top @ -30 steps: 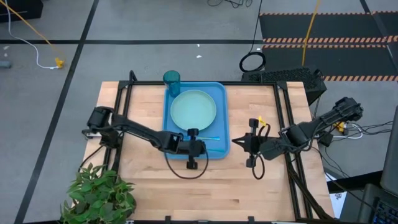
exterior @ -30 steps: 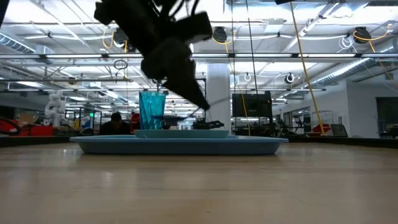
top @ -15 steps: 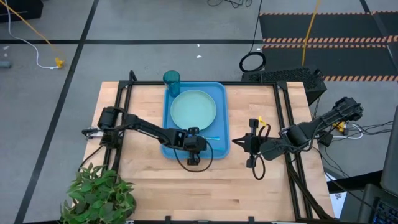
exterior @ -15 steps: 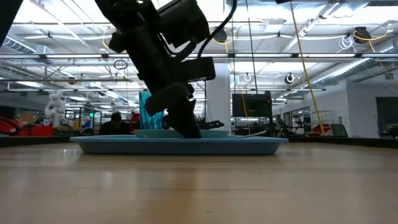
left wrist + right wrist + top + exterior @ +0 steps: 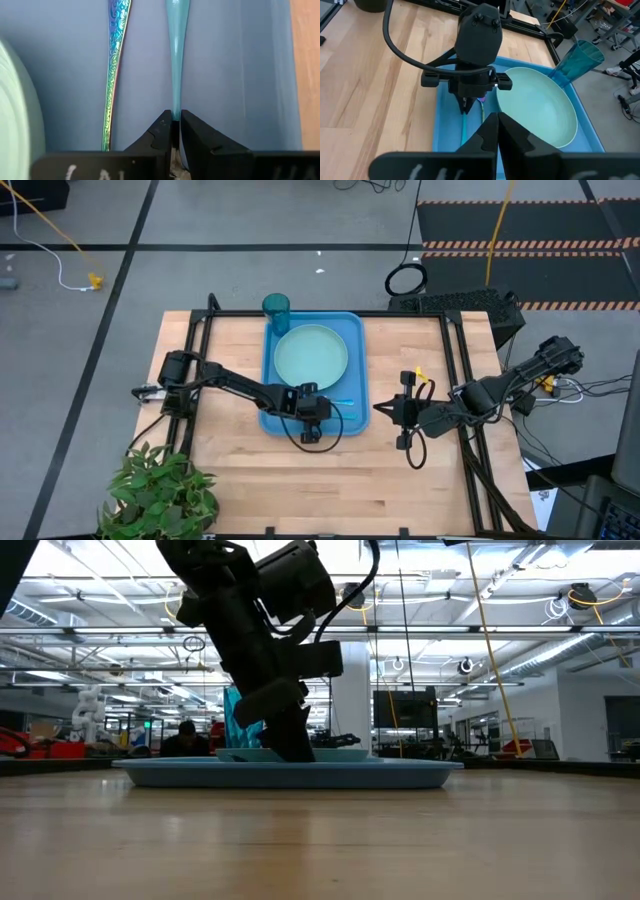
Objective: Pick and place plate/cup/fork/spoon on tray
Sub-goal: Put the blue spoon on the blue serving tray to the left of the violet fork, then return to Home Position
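left gripper (image 5: 173,131) clamped on slim light-cyan plastic fork (image 5: 176,55) low over bright blue rectangular tray (image 5: 283,418); right gripper (image 5: 498,125) closed, empty | risk: fork may be dragged onto rainbow-handled spoon (image 5: 115,60) if released askew

Grey floor (image 5: 90,220) (striped mats (image 5: 520,220)), potted plant (image 5: 160,490) on wooden table (image 5: 250,480).

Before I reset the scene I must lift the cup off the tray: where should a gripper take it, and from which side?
Grip the cup around its upper wall, coming straight down from above. It stands upright in the tray's far corner, with the plate close beside it, so a sideways approach looks crowded; its narrow body should fit between the fingers.
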Controlling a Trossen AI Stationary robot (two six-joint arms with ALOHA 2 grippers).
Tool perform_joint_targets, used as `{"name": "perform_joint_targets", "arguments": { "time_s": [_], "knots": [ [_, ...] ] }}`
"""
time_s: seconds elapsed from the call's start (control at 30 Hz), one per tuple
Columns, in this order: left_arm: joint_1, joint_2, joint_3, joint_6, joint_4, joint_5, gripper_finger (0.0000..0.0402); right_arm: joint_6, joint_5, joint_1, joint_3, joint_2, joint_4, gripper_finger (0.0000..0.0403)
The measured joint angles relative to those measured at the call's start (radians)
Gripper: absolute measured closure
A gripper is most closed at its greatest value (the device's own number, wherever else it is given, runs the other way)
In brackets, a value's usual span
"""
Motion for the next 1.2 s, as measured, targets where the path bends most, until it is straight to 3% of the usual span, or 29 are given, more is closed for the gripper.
{"name": "perform_joint_targets", "arguments": {
  "time_s": [0.43, 0.93, 1.2],
  "knots": [
    [0.000, -0.056, 0.000, -0.026, -0.021, 0.007, 0.0355, 0.000, 0.000, 0.000, 0.000, 0.000, 0.000, 0.0403],
    [-0.003, -0.409, 0.000, 0.049, -0.041, -0.009, 0.0355, -0.043, -0.004, -0.001, -0.084, -0.014, 0.081, 0.0403],
    [-0.002, -0.488, -0.017, 0.118, -0.014, -0.074, 0.0355, -0.060, -0.038, -0.008, -0.259, -0.140, 0.226, 0.0403]
  ]
}}
